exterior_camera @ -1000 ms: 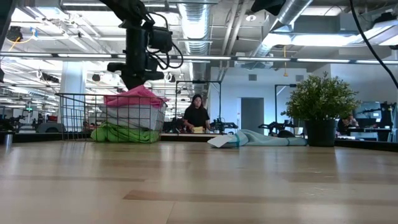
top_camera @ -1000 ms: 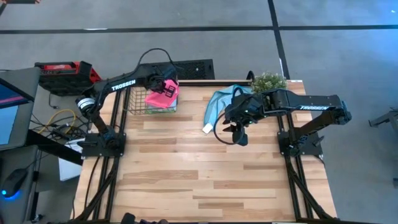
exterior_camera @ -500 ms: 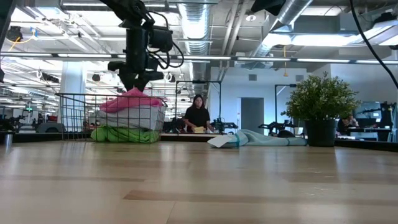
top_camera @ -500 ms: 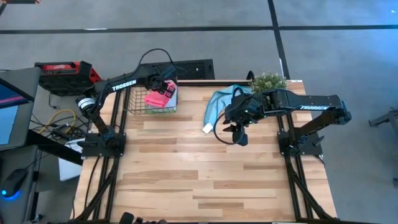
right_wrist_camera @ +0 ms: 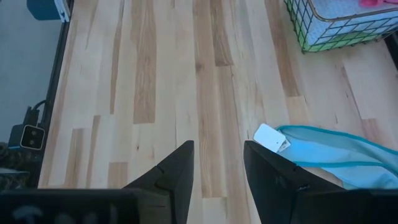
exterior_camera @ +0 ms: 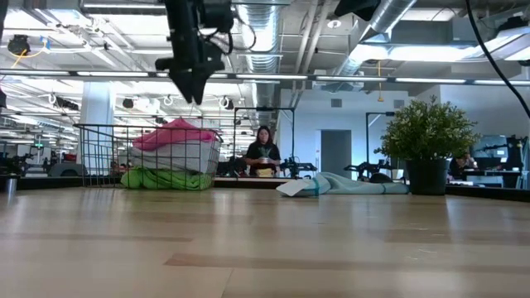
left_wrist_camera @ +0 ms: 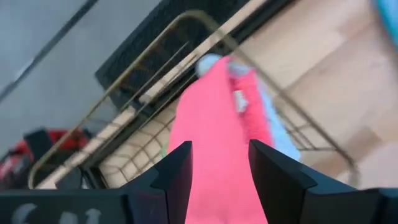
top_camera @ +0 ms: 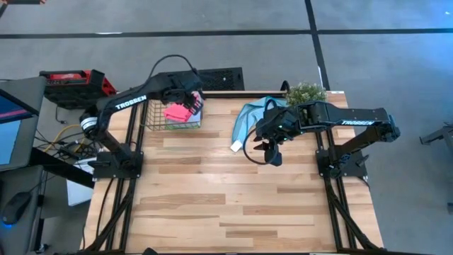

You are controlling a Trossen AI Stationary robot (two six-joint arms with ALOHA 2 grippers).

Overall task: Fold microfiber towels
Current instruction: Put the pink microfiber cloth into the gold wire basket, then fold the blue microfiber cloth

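The hot pink towel [top_camera: 177, 112] lies on top of the pile in the wire basket [top_camera: 157, 120] at the table's far left, over a pale grey cloth [exterior_camera: 166, 156] and the bright green towel [exterior_camera: 161, 178]. My left gripper [exterior_camera: 195, 87] hangs open and empty well above the pink towel [left_wrist_camera: 214, 143]. The light teal-blue towel [top_camera: 251, 117] lies crumpled on the table at the far right, its white tag [top_camera: 236, 146] toward the near side. My right gripper [top_camera: 267, 152] is open and empty above the table beside it [right_wrist_camera: 329, 155].
A small potted plant [top_camera: 306, 92] stands at the table's far right corner, behind the teal towel. The wooden tabletop [top_camera: 233, 205] stretches bare toward the near edge. A person [exterior_camera: 263, 153] stands in the room beyond the table.
My left gripper has gone straight up from the top of the pink towel to well above the basket. The pink towel's raised peak has sunk, and the towel stays on the pile in the basket.
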